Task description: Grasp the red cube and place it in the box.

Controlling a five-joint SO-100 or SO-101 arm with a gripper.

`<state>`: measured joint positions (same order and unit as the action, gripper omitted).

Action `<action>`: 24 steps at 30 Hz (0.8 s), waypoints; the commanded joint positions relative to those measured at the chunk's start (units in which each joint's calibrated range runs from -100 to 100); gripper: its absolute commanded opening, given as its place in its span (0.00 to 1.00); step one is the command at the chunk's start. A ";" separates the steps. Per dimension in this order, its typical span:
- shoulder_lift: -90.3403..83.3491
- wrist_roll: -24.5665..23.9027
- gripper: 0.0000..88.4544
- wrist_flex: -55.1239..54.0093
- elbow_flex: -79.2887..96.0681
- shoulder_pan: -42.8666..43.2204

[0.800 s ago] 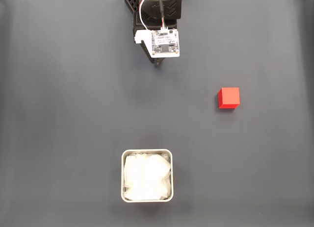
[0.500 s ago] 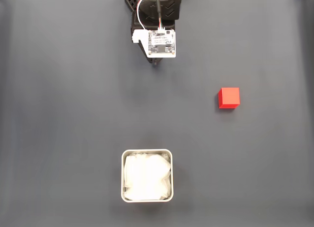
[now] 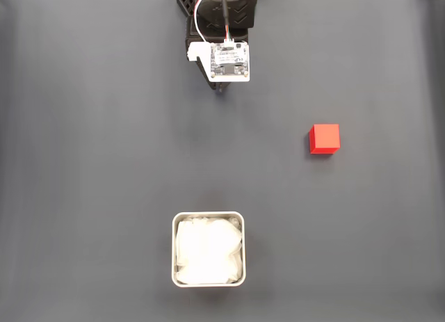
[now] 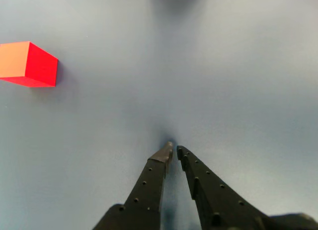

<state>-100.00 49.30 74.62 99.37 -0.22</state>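
dark grey matte worktop (image 3: 104,162) spreads across the whole fixed view, smooth and even, with a thin pale strip along the very top edge. lighting is soft, no hard shadows. in the wrist view the same surface reads bluish grey, with a faint dark smudge of shadow just ahead of the fingertips.

up at twelve o'clock in the fixed view sits the arm (image 3: 222,16), black printed body, a red and white cable running down to a small white circuit board (image 3: 229,60) that faces the camera. the arm is tucked in close to its base, the tool (image 3: 221,90) peeking out as a dark tip just below the board, pointing toward six o'clock.

from the wrist view the tool (image 4: 173,151) comes in from the bottom edge, two black fingers (image 4: 151,180) dotted with small holes, tips nearly meeting with only a sliver of a gap between them, nothing in their grip, low over the bare surface.

the red cube (image 3: 325,139) rests on the worktop at about three o'clock in the fixed view, well apart from the tool; in the wrist view it sits at ten o'clock (image 4: 28,64), near the left edge.

the box (image 3: 208,215), pale metal rim and crumpled white lining, sits at six o'clock in the fixed view, well apart from the cube.
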 commanded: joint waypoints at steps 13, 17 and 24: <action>0.09 -0.10 0.00 -7.16 0.36 -1.27; 2.86 -0.98 0.00 -21.84 -3.56 -1.98; 19.32 -1.03 0.00 -32.16 -31.94 -0.27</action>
<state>-87.67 48.47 44.95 82.37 -1.11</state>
